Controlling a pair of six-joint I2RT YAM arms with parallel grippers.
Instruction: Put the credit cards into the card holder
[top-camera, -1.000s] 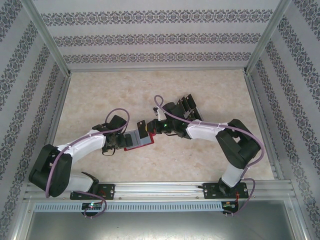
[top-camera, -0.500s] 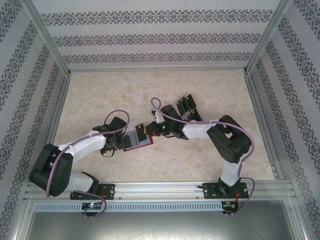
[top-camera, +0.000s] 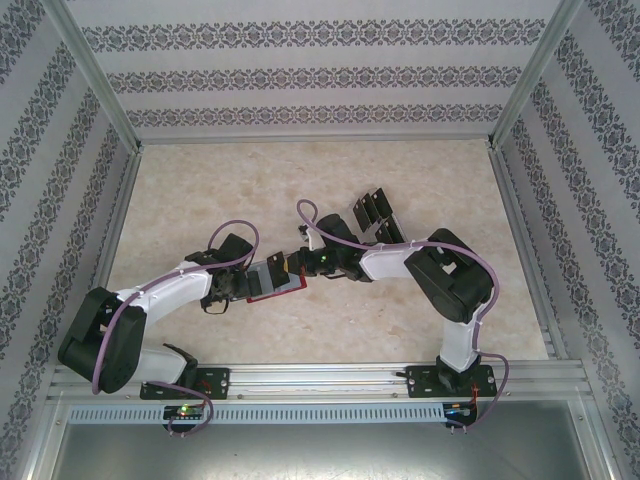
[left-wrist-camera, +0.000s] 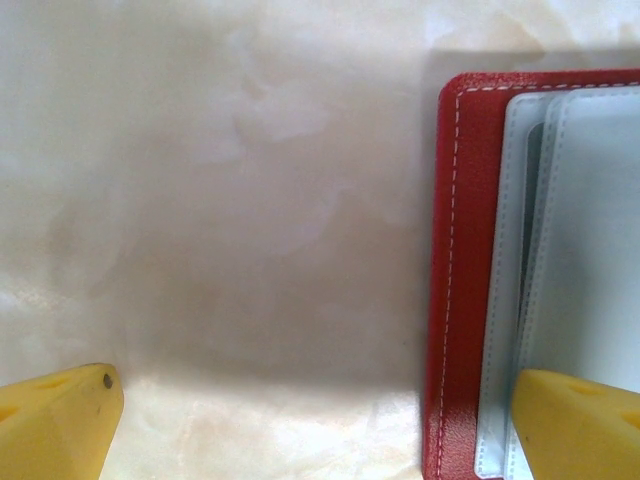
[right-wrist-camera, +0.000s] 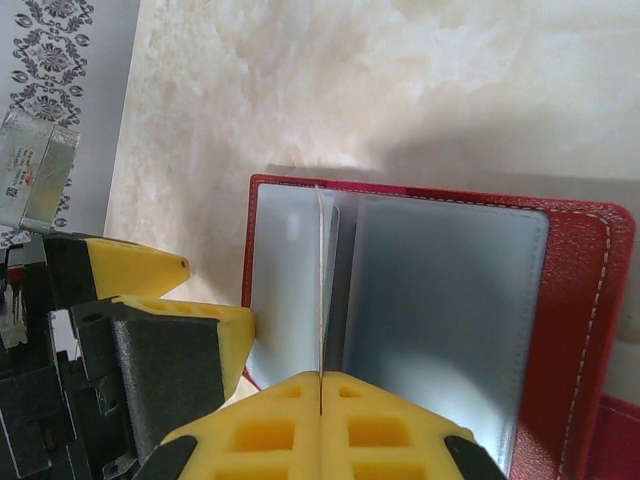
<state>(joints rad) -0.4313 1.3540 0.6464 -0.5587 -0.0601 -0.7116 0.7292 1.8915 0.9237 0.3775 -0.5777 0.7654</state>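
Observation:
The red card holder (top-camera: 283, 291) lies open on the table between the two grippers, its grey sleeves (right-wrist-camera: 440, 300) facing up. My right gripper (right-wrist-camera: 320, 378) is shut on a thin credit card (right-wrist-camera: 320, 290), seen edge-on and standing between the sleeves. My left gripper (left-wrist-camera: 318, 415) is open wide at the holder's left edge (left-wrist-camera: 455, 300). One of its yellow fingers (left-wrist-camera: 575, 425) rests over the sleeves and the other sits over bare table. More black credit cards (top-camera: 372, 212) stand behind the right arm.
A clear rack (top-camera: 385, 232) holding the black cards stands just behind the right forearm. Metal rails (top-camera: 120, 220) and patterned walls close in the marble table on three sides. Both arms meet near the table's middle.
The right arm has folded in and its gripper has moved left and slightly down onto the open card holder. The left gripper has stayed in place at the holder's edge.

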